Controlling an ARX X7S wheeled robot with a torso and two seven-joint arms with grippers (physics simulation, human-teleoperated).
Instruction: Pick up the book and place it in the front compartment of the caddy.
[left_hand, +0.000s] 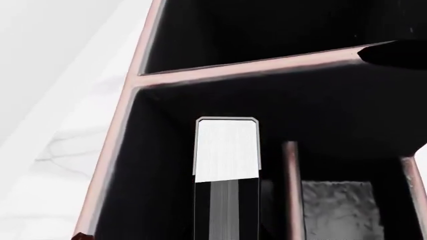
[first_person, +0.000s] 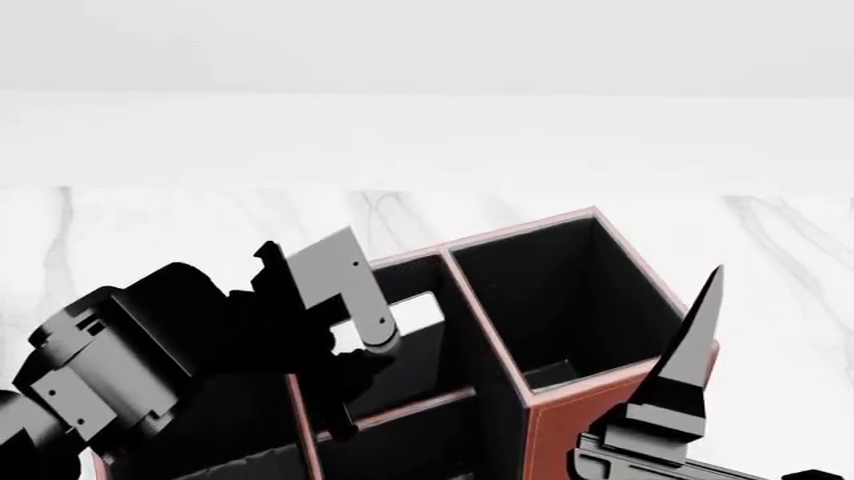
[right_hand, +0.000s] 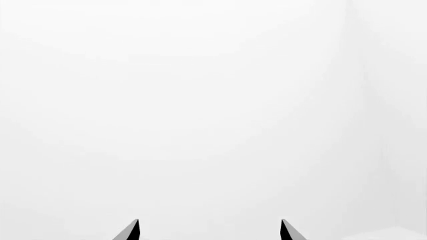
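Over the near left part of the caddy (first_person: 561, 400), the left gripper (first_person: 350, 385) hangs with its bulky black wrist and grey plate blocking most of what lies beneath it. From the head camera the fingers themselves are lost in black against the black lining, so whether they are clenched or released cannot be told; the left wrist camera shows no fingertip clearly either (only a dark wedge at one edge, which cannot be identified).

What that wrist camera does show is the book (left_hand: 226, 150), standing on end inside a compartment of the caddy (left_hand: 247, 67). Its white page edges face the camera, framed by the thin black cover, and it sits close beside a slim reddish divider, with a black wall rising behind it. A pale-rimmed partition crosses beyond that wall, and another dark compartment opens past it. In the head view a small white patch shows just past the left wrist, inside the same side of the box, which fits the book's pages, though too little shows to be sure.

Off to the right, the right gripper (right_hand: 209, 230) is spread open and holds nothing; its two dark pointed tips stand well apart against a blank white background. One of its fingers (first_person: 687, 345) rises like a spike just beside the caddy's reddish-brown outer corner in the head view.

Beneath everything lies a white marble table (first_person: 787, 260) with faint grey veins.
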